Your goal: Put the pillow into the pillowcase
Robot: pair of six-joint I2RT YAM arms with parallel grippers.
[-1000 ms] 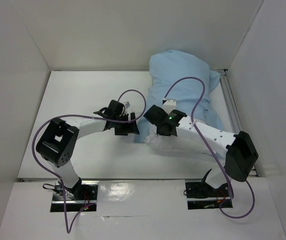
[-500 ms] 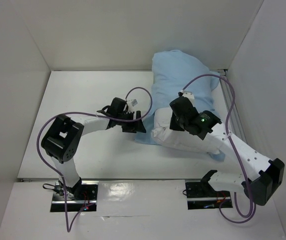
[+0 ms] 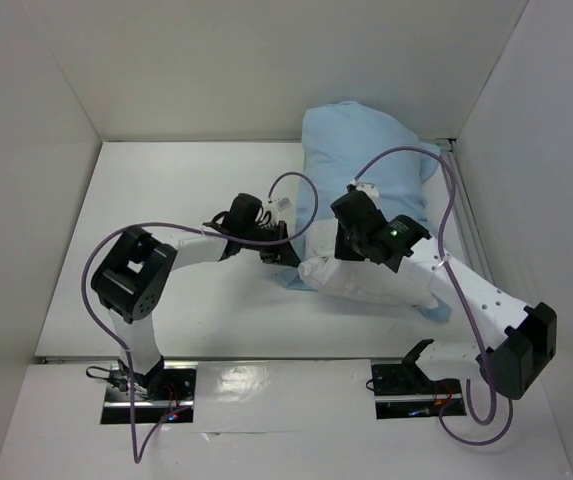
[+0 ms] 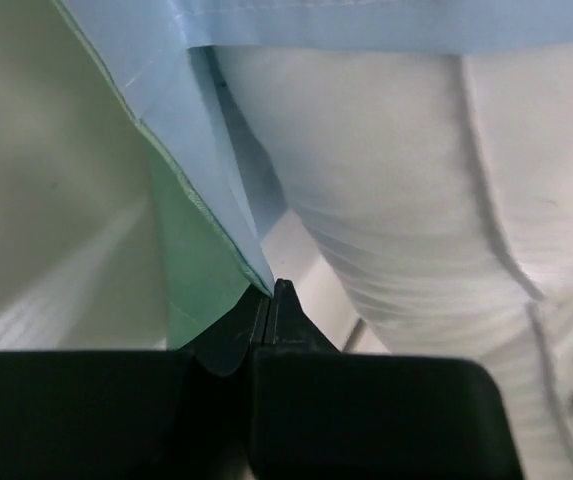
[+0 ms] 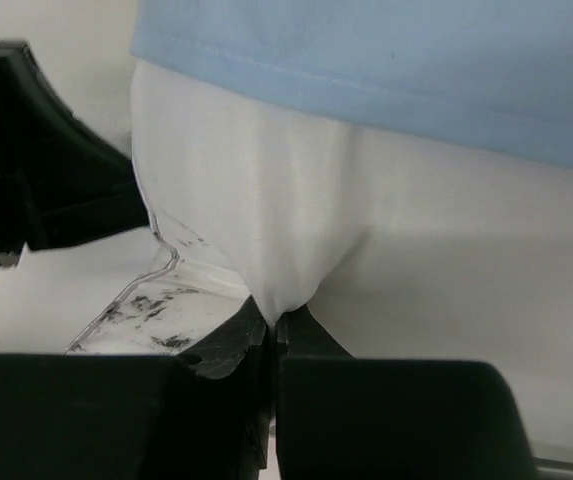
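Note:
The light blue pillowcase lies at the back right of the table, bulging over most of the white pillow, whose near end sticks out of its mouth. My left gripper is shut on the pillowcase's near-left corner, where the blue hem and its green face run into my left gripper. My right gripper sits on top of the pillow's exposed end, shut on a pinched fold of the white pillow at my right gripper. The far part of the pillow is hidden inside the case.
White walls enclose the table on the left, back and right. A metal rail runs along the right side beside the pillowcase. Purple cables loop above both arms. The left gripper's black body shows in the right wrist view.
The left gripper has moved right to the pillowcase's corner and shut on it. The right arm swung outward, its gripper now higher at the pillow's end, still pinching the fabric.

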